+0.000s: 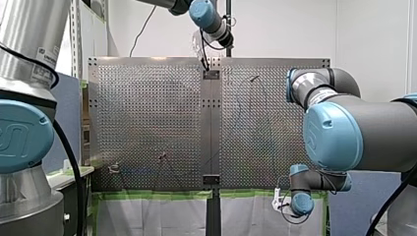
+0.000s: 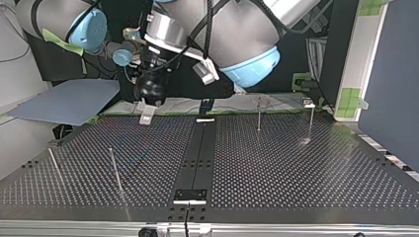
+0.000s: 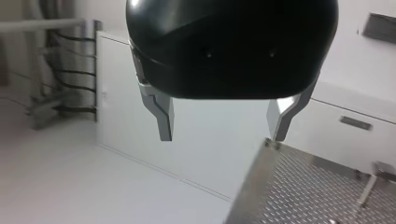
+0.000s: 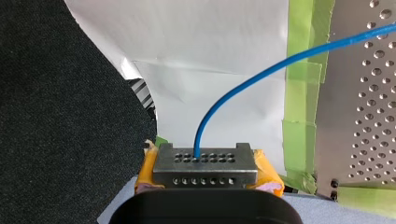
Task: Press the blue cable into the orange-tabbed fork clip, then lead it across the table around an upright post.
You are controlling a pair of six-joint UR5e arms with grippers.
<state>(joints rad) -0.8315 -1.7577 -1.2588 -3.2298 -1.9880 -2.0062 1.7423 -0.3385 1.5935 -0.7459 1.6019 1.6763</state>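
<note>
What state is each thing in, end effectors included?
Blue cable: gripped, arcing out over the table.
Right end effector: shut on the blue cable.
Left end effector: open, empty.
Posts: standing, no cable seen around them.

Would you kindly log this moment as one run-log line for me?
right gripper: shut on blue cable, off table edge | left gripper: open, empty
</note>
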